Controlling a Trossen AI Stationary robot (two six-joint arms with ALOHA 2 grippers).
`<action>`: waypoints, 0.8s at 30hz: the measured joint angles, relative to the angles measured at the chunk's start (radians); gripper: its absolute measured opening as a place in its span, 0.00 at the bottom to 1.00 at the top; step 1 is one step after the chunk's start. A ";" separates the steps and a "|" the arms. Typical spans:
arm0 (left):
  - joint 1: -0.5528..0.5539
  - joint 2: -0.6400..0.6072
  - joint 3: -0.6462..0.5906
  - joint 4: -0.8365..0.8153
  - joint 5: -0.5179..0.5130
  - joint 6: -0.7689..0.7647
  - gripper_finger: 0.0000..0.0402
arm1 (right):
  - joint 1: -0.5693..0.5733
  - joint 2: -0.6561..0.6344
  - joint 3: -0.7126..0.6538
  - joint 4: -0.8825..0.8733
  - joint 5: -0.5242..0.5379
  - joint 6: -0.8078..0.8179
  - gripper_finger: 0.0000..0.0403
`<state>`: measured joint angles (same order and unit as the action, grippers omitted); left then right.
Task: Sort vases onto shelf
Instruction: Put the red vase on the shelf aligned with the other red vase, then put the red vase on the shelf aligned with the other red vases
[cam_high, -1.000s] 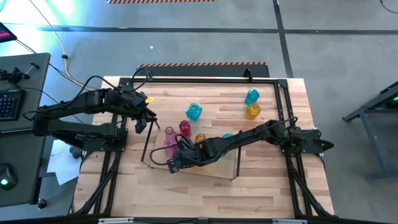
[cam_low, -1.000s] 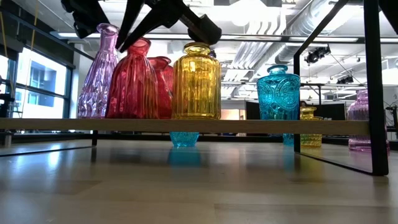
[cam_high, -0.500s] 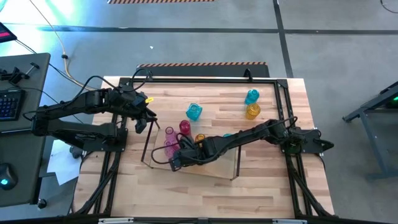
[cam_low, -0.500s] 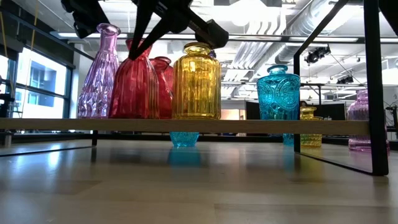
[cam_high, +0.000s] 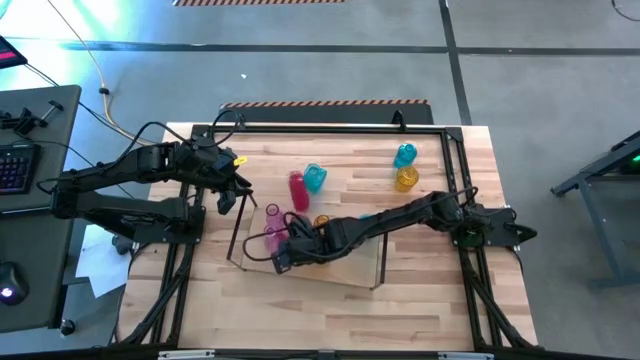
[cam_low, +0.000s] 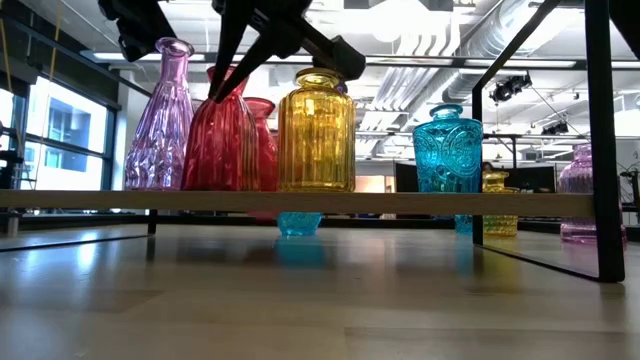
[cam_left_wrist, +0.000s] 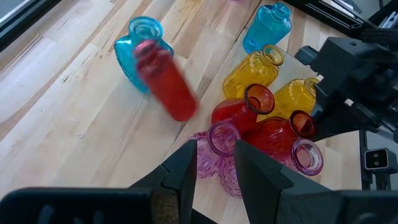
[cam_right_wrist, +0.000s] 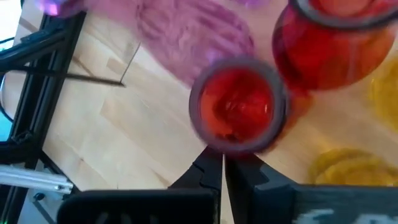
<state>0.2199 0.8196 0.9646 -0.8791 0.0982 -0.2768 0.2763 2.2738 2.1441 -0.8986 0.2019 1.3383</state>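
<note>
The shelf (cam_high: 352, 268) lies mid-table with purple (cam_low: 160, 120), red, yellow (cam_low: 316, 135) and cyan (cam_low: 447, 150) vases standing on it. My right gripper (cam_high: 279, 264) is shut at the shelf's left end, its fingertips at the front red vase (cam_low: 215, 140). Another red vase (cam_high: 297, 190) lies tipped over behind the shelf, leaning on a cyan vase (cam_high: 315, 178). My left gripper (cam_left_wrist: 215, 163) hovers open left of the shelf, holding nothing. A cyan vase (cam_high: 404, 154) and a yellow vase (cam_high: 406, 180) stand on the table far right. My right gripper's shut fingertips (cam_right_wrist: 222, 163) lie against the outside of the front red vase's rim (cam_right_wrist: 233, 144), on its neck (cam_low: 226, 85). The fingers slant down at it from above. The vase stands with its base on the shelf.
Dark upright frames (cam_high: 236, 232) (cam_high: 380, 264) stand at the shelf's short ends. The large black metal frame (cam_high: 330, 128) runs round the table. Bare wood lies along the table's near edge (cam_high: 330, 315). A desk with a keyboard (cam_high: 15, 165) stands off to the left.
A red vase that stood at the shelf's far edge has tipped over toward the table's far edge and now leans on the cyan vase, still in motion. My right gripper's fingers have swung slightly at the front red vase's neck, and that vase has shifted a little on the shelf.
</note>
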 joint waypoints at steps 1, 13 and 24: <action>0.000 0.000 0.000 0.000 0.000 0.000 0.25 | 0.004 0.000 0.000 -0.001 -0.001 0.006 0.00; 0.000 0.000 0.000 0.000 -0.002 0.010 0.25 | 0.014 0.000 0.000 -0.003 0.007 0.011 0.00; 0.040 0.001 -0.056 -0.166 -0.208 0.157 0.25 | 0.014 -0.009 0.040 -0.001 0.078 -0.096 0.00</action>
<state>0.2597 0.8207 0.9087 -1.0447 -0.1099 -0.1193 0.2907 2.2652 2.1845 -0.9001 0.2803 1.2421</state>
